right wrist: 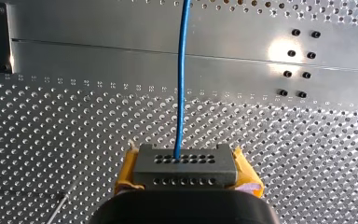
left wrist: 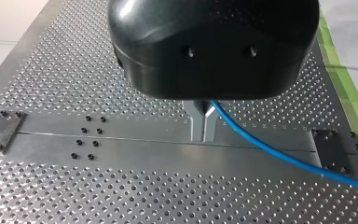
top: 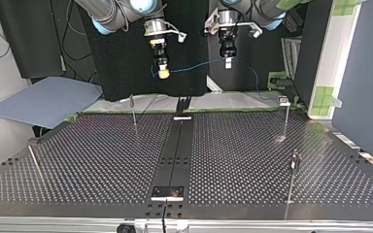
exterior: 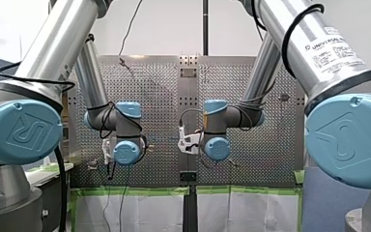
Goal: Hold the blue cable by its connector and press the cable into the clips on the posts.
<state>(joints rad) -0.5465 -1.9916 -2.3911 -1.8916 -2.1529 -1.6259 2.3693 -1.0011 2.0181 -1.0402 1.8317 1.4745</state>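
the dark grey connector block (right wrist: 184,171), pierced with rows of small holes, is clamped between the yellow-padded jaws of the right gripper (right wrist: 184,161). the thin blue cable (right wrist: 181,84) leaves its front face and is carried straight ahead above the perforated metal worktop (right wrist: 51,140). the metal jaws of the left gripper (left wrist: 203,136) are drawn narrow, almost together, and the cable is pinched there, trailing off to one side.

only in the top view are both grippers seen at once, raised above the worktop's far edge. the cable is strung between them with a slight sag, and its loose end droops towards the far corner at that view's right. thin metal posts (top: 134,110) are shown standing near the worktop's edges, well below the cable. in the front view the jaws are hidden behind the blue-capped wrist joints (exterior: 127,152).
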